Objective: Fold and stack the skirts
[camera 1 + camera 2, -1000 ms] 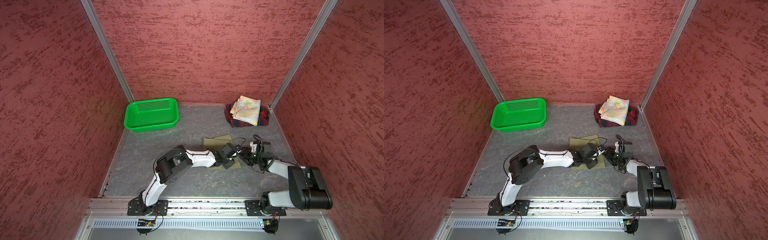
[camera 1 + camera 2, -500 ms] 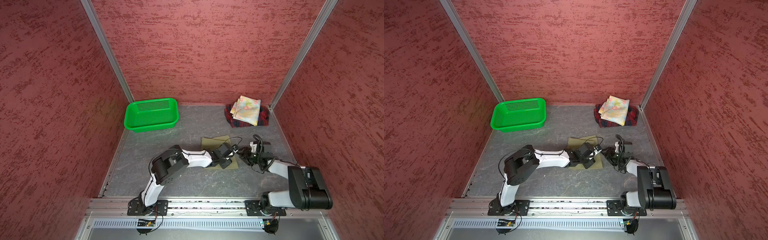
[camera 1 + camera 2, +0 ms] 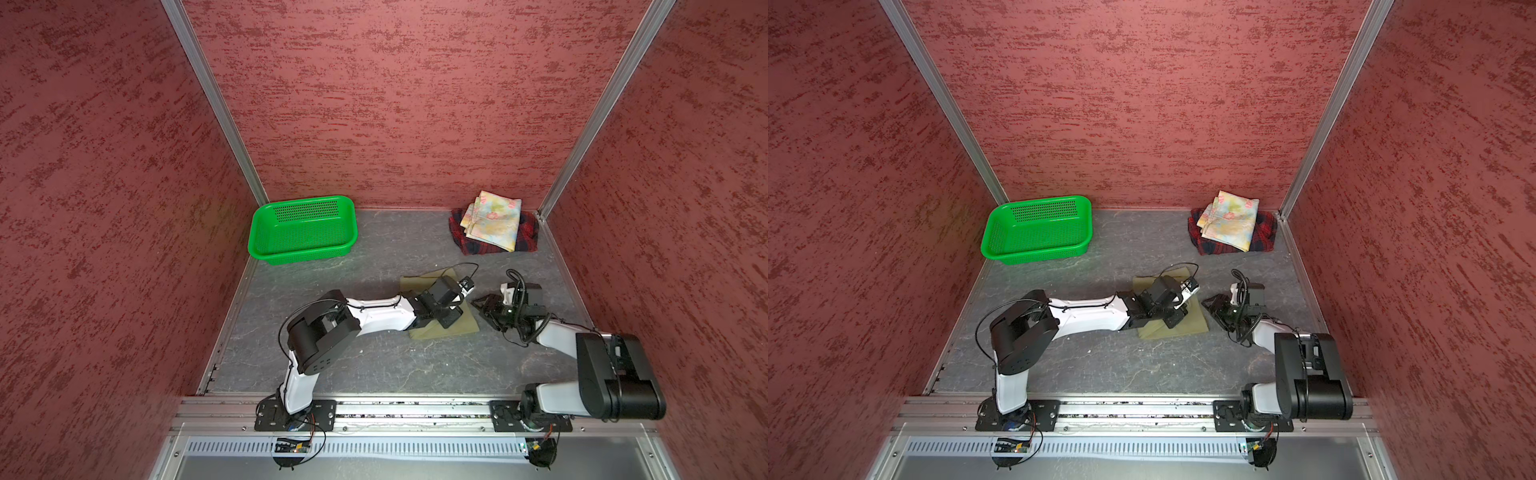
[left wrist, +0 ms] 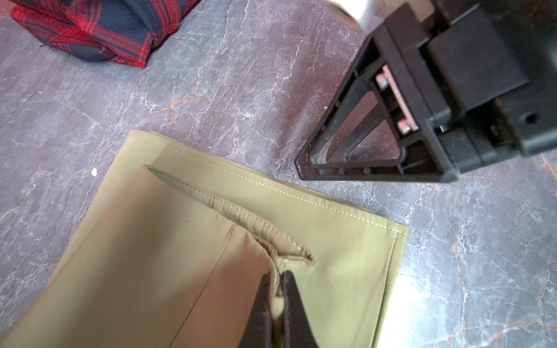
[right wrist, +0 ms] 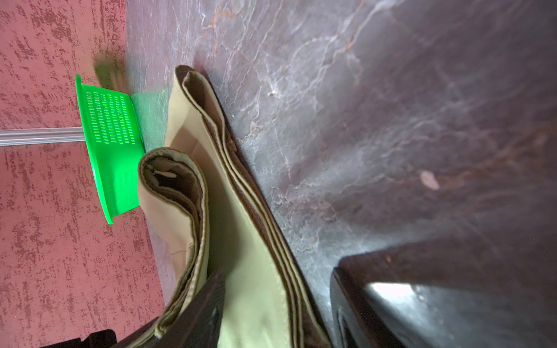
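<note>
Three skirts: khaki skirt (image 3: 465, 326) below frame centre in both top views, waistband clamped by left gripper (image 4: 278, 277); floral skirt (image 3: 494, 222) atop plaid skirt (image 3: 528, 237), right of centre. Right gripper (image 3: 482, 306), jaws apart, just beside khaki skirt. One basket (image 3: 303, 249), left of centre.

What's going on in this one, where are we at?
The left gripper is shut on a pinch of the olive skirt near its waistband, mid-table, with the skirt partly folded. The right gripper lies open just beside that skirt's hem, not gripping it. At the back right, the floral skirt sits folded on top of the plaid skirt, so only the olive one remains. The green basket stands at the back left.
</note>
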